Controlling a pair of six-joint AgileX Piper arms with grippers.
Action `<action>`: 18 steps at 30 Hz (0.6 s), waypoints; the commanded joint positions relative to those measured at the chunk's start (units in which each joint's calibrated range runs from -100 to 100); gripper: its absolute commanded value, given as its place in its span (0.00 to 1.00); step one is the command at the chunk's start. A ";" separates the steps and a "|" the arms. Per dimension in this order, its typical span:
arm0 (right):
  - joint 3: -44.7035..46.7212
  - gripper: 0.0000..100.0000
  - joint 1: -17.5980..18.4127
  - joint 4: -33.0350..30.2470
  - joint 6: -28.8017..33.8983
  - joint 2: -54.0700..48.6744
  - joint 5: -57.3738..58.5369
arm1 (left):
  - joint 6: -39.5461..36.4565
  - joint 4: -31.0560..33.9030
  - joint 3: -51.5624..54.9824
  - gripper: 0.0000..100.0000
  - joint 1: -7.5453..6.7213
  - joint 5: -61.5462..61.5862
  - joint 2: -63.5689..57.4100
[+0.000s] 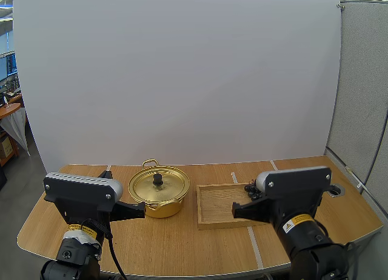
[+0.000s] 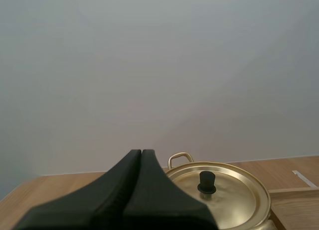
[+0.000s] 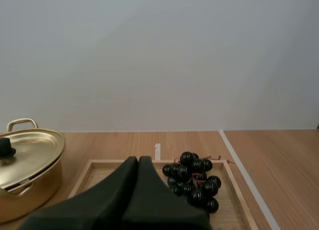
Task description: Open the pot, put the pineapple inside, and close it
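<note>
Surface: wood table [image 1: 182, 243] with a rounded near edge and white tape [image 1: 251, 239] strips running near-to-far. A white sheet [image 1: 182, 80] stands behind it, and a grey partition [image 1: 364, 98] is at far right.

Pot [image 1: 159, 198]: gold, left of centre, just beside the tray [image 1: 212, 212], which is on its right. Lid [image 1: 159, 188] is on, black knob [image 1: 157, 179] up, far handle [image 2: 179, 157] visible. The inside is hidden by the lid.

The fruit in view is grapes [image 3: 194, 182] (a dark bunch, not what the task names). It sits in the tray's far right corner, well apart from the pot.

Left gripper [image 2: 141, 152]: fingers pressed together in one wedge, holding nothing. It's raised, at the pot's near left side. Can't tell from the high view whether it touches the pot.

Right gripper [image 3: 138, 159]: fingers also pressed together and empty, over the tray's near part, pointing far, with the grapes just to its right.

Occlusion: in the high view the right arm covers the tray's right end and most of the grapes. In the right wrist view the pot is cut off at the frame edge, and the fingers hide the near tray rim.
</note>
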 commanded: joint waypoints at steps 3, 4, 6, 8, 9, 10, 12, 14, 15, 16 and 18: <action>2.21 0.00 0.06 0.10 -0.62 -0.31 -1.30 | -0.65 0.20 0.22 0.00 -0.05 4.84 -0.29; 2.21 0.00 0.06 0.21 -0.62 -0.31 0.46 | -0.65 0.20 0.22 0.00 -0.07 6.47 -0.29; 2.21 0.00 0.06 0.74 -0.62 -0.31 1.10 | -0.65 0.20 0.22 0.00 -0.07 10.80 -0.29; 2.21 0.00 0.06 0.74 -0.62 -0.31 2.44 | -0.65 0.20 0.22 0.00 -0.07 15.45 -0.29; 2.21 0.00 0.06 0.74 -0.62 -0.31 3.98 | -0.65 0.20 0.22 0.00 -0.07 17.68 -0.29; 2.21 0.00 0.06 0.62 -0.62 -0.31 6.09 | -0.65 0.20 0.22 0.00 -0.07 19.30 -0.29; 2.21 0.00 0.06 0.62 -2.25 -0.31 10.51 | -0.65 0.20 0.22 0.00 -0.07 22.76 -0.29; 2.21 0.00 0.06 0.62 -4.63 -0.31 12.80 | -0.65 0.20 0.22 0.00 -0.07 24.56 -0.29; 2.21 0.00 0.06 0.62 -5.79 -0.31 13.50 | -0.65 0.20 0.22 0.00 -0.07 24.56 -0.29; 2.21 0.00 0.06 0.62 -6.99 -0.31 14.30 | -0.65 0.20 0.22 0.00 -0.07 24.56 -0.29; 2.21 0.00 0.06 0.62 -8.94 -0.31 14.36 | -0.65 0.20 0.22 0.00 -0.07 24.56 -0.29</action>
